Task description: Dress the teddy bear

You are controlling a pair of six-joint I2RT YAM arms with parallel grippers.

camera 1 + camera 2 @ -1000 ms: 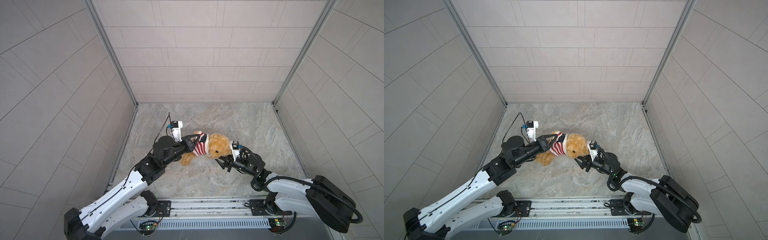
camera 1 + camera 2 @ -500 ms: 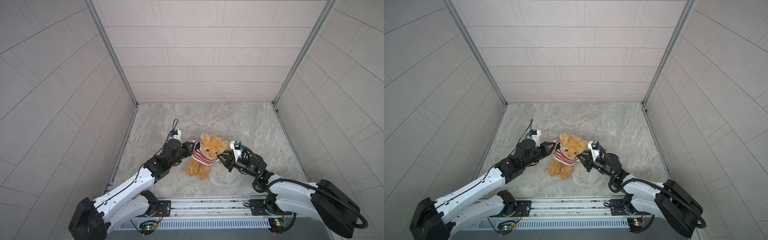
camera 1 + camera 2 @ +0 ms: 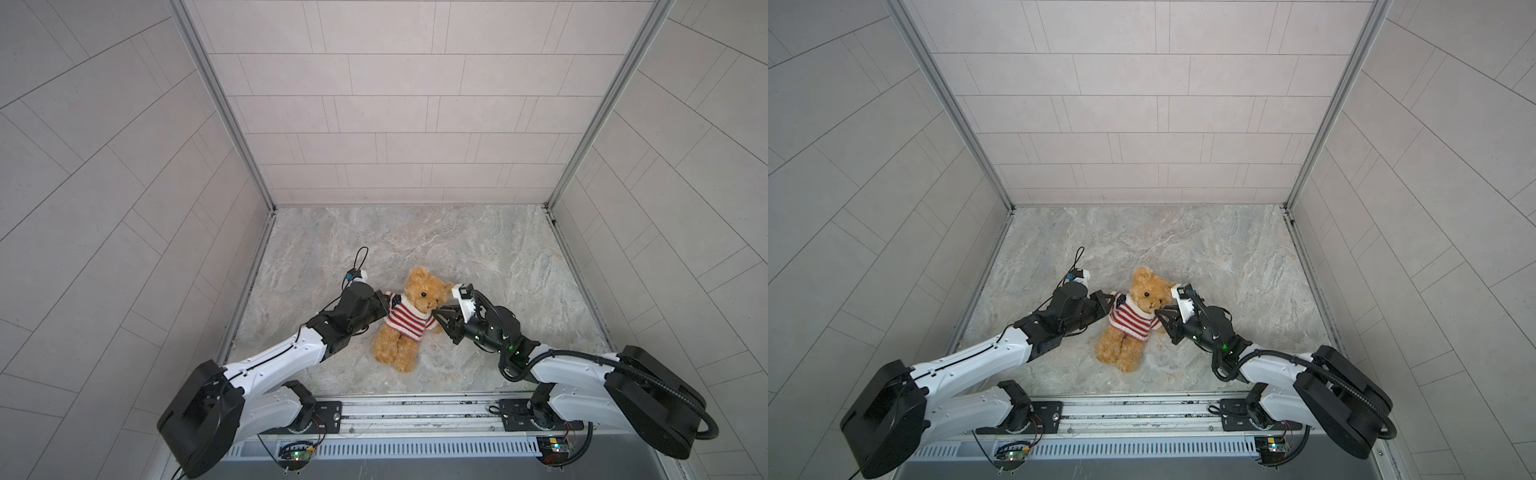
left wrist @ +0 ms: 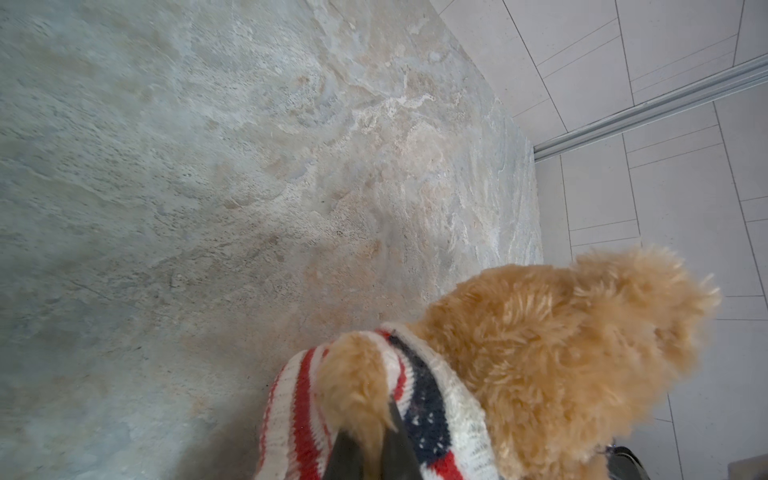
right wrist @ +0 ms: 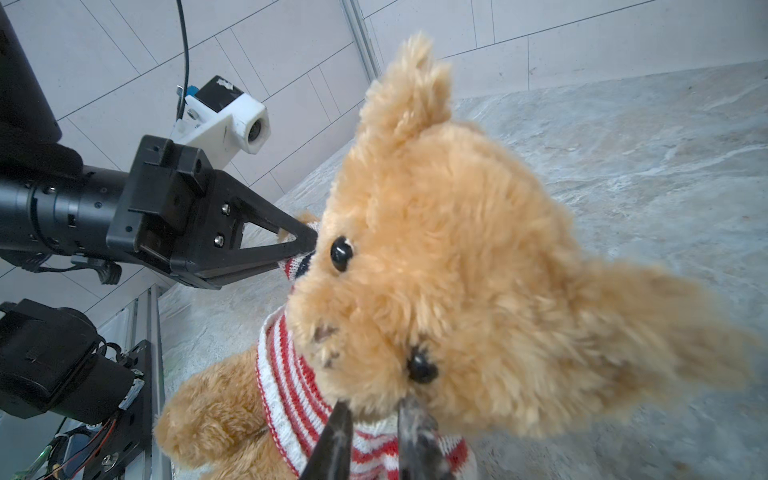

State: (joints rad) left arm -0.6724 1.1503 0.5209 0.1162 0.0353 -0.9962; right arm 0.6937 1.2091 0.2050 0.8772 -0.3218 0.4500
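The fluffy golden-brown plush teddy bear (image 3: 420, 291) is between both grippers; left gripper (image 3: 387, 306) pinches its paw; right gripper (image 3: 436, 314) touches the opposite shoulder, grip indeterminable.

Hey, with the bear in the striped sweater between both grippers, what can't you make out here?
- What the right gripper holds: in the right wrist view the teddy bear overhangs its tips; both top views are too small to tell sleeve from paw.
- The left gripper: the left wrist view's edge cuts off its fingers; only a paw between them shows.
- Back of the striped sweater: behind the bear in every view.
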